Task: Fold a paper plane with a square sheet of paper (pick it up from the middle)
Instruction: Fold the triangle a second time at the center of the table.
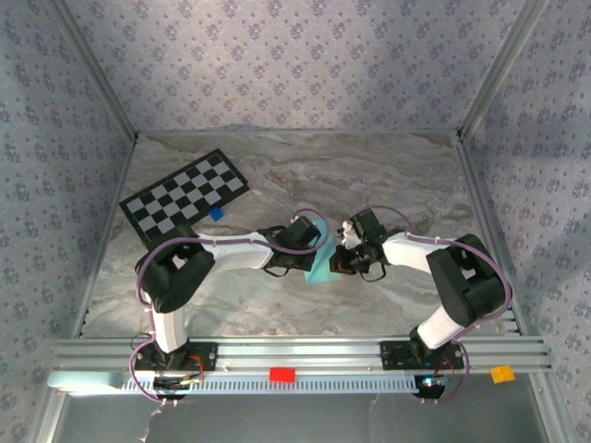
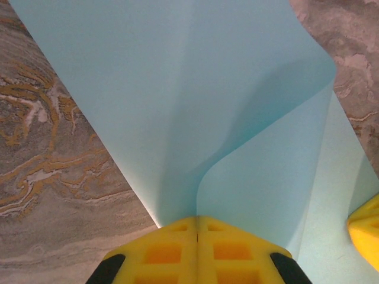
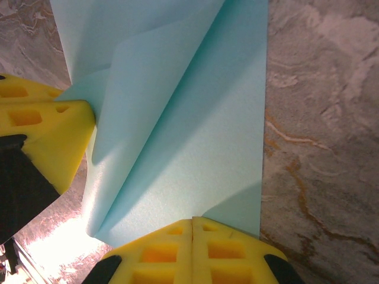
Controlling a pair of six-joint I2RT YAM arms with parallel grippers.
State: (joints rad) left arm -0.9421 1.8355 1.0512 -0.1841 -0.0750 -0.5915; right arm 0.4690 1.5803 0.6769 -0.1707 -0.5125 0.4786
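The square sheet of paper [image 1: 319,266] is light sky-blue and sits bent between the two arms at the middle of the table. My left gripper [image 1: 314,245] is shut on one edge of it. In the left wrist view its yellow fingers [image 2: 197,220] meet with the sheet [image 2: 177,106] pinched and curling upward in a soft fold. My right gripper [image 1: 339,260] is shut on top of the sheet, inside its edge. In the right wrist view its jaws [image 3: 192,222] press down on the sheet [image 3: 183,136], and the left gripper's yellow fingers [image 3: 44,127] show at the left.
A black-and-white checkerboard card [image 1: 185,195] lies at the back left with a tiny dark-blue block [image 1: 216,213] beside it. The marbled tabletop [image 1: 388,175] is fenced by patterned walls and metal posts. On the front rail sit a red piece [image 1: 282,374] and an orange block [image 1: 501,374].
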